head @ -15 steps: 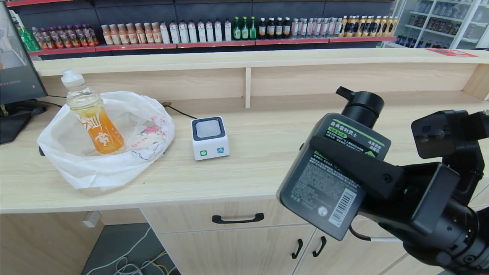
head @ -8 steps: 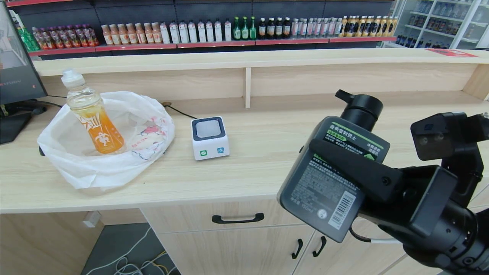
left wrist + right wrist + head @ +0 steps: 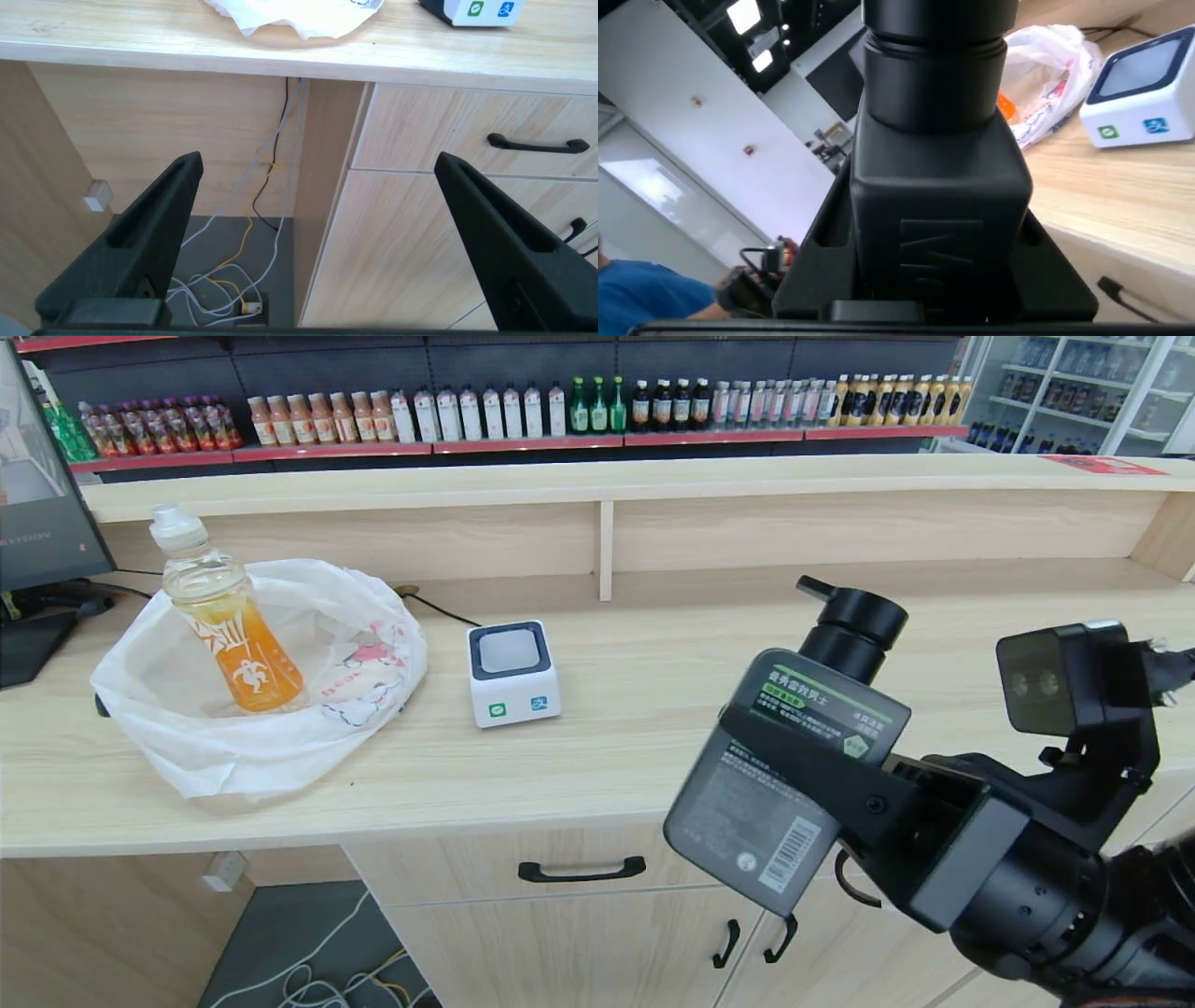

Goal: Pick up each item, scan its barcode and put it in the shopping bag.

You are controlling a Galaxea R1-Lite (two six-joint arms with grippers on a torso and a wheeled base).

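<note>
The light wooden surface [image 3: 653,728] carries a white plastic shopping bag [image 3: 187,756] at its left, mouth open. Past the surface's front edge on the right, the right end effector [image 3: 761,747] is clamped across a dark square pump bottle [image 3: 738,821] held in the air, barcode label facing up, while the left end effector [image 3: 318,215] hangs with fingers spread wide, low before the cabinet [image 3: 420,131]. An orange drink bottle [image 3: 229,635] stands tilted inside the bag, and a small white scanner [image 3: 513,677] sits just right of the bag.

Matte black right arm [image 3: 1027,868] — boxy wrist camera [image 3: 1060,677] with two lenses, flat fingers [image 3: 817,770] bearing one screw [image 3: 876,805], looped cable [image 3: 851,892].
</note>
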